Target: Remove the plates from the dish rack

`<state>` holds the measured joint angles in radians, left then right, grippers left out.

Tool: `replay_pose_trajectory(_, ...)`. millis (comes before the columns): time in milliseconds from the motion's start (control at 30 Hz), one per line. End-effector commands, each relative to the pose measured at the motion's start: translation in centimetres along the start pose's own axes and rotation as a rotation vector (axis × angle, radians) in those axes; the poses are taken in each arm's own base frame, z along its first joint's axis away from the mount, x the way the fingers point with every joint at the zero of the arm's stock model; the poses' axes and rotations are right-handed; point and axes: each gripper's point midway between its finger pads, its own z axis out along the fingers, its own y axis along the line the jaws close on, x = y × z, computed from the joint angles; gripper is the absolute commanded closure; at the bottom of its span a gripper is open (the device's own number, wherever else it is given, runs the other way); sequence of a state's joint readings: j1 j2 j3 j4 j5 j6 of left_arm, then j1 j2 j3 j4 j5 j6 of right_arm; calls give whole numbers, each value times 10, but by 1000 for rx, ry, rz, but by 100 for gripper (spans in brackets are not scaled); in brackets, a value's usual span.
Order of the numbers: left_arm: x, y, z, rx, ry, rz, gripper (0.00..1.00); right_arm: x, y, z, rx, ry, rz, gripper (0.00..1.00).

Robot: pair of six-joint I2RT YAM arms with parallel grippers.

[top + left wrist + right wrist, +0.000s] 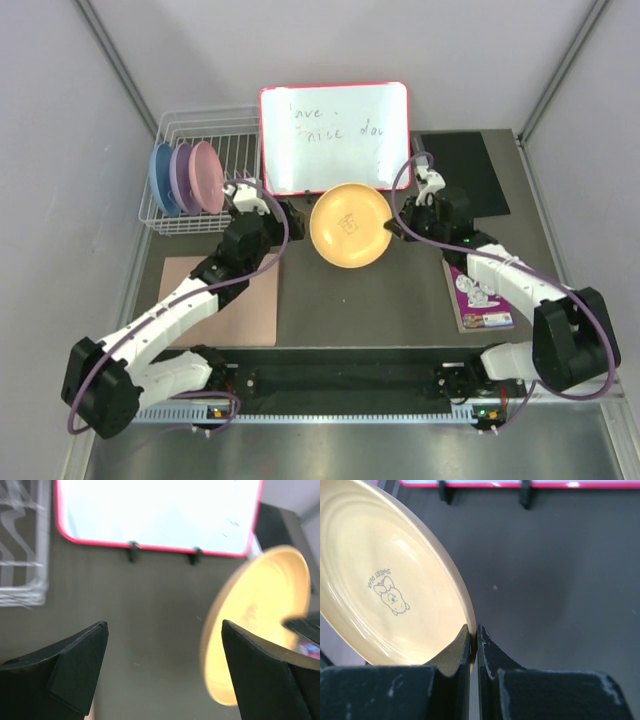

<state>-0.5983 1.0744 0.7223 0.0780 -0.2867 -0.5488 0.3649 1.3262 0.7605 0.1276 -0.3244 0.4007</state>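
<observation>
Right wrist view: my right claw (474, 631) is clamped on the rim of the orange-yellow plate (385, 580), which tilts in front of the whiteboard (335, 135). My left claw (164, 626) hangs spread apart beside the plate's left edge, gripping nothing. The pink plate (208, 176), lavender plate (184, 176) and light blue plate (160, 178) stand upright in the dish rack (205, 124).

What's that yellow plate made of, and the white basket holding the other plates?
The yellow plate is probably plastic, smooth and semi-glossy: it shows soft highlights, a thin rim and a printed cartoon bear. The rack looks like metal wire with a white coating, going by its thin, even rods in a grid. What lies under the coating can't be seen.
</observation>
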Motion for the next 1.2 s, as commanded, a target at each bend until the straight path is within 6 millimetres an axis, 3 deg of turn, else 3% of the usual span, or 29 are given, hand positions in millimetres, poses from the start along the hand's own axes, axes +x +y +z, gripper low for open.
replay_pose_trajectory(0, -62, 41, -16, -248, -221, 163, 1, 41, -38, -17, 170, 136, 5, 100)
replay_pose_trajectory(233, -96, 83, -14, -467, -292, 332, 1, 68, -47, -13, 183, 204, 41, 100)
replay_pose_trajectory(267, -100, 97, -12, -499, -283, 338, 1, 70, -47, -12, 181, 215, 43, 100)
replay_pose_trajectory(333, -102, 108, -5, -502, -264, 328, 1, 76, -49, -7, 177, 248, 54, 100)
replay_pose_trajectory(367, -109, 127, -5, -544, -271, 300, 1, 78, -49, -5, 169, 263, 54, 100)
replay_pose_trajectory(533, -122, 173, 5, -605, -267, 244, 1, 93, -53, 2, 173, 336, 74, 98)
replay_pose_trajectory(633, -127, 193, 13, -656, -262, 249, 2, 91, -55, 3, 185, 325, 74, 84)
replay_pose_trajectory(667, -128, 201, 15, -673, -260, 255, 2, 90, -55, 3, 185, 323, 70, 75)
replay_pose_trajectory(767, -130, 216, 26, -711, -273, 261, 5, 81, -54, 2, 185, 307, 47, 64)
replay_pose_trajectory(933, -134, 241, 46, -783, -278, 276, 11, 70, -58, -6, 228, 288, 2, 59)
replay_pose_trajectory(1100, -133, 256, 67, -811, -260, 299, 25, 62, -60, -14, 259, 274, -32, 58)
replay_pose_trajectory(1133, -133, 258, 70, -817, -258, 313, 31, 62, -61, -15, 264, 272, -37, 58)
replay_pose_trajectory(1167, -133, 260, 72, -822, -256, 316, 42, 62, -61, -15, 267, 276, -37, 58)
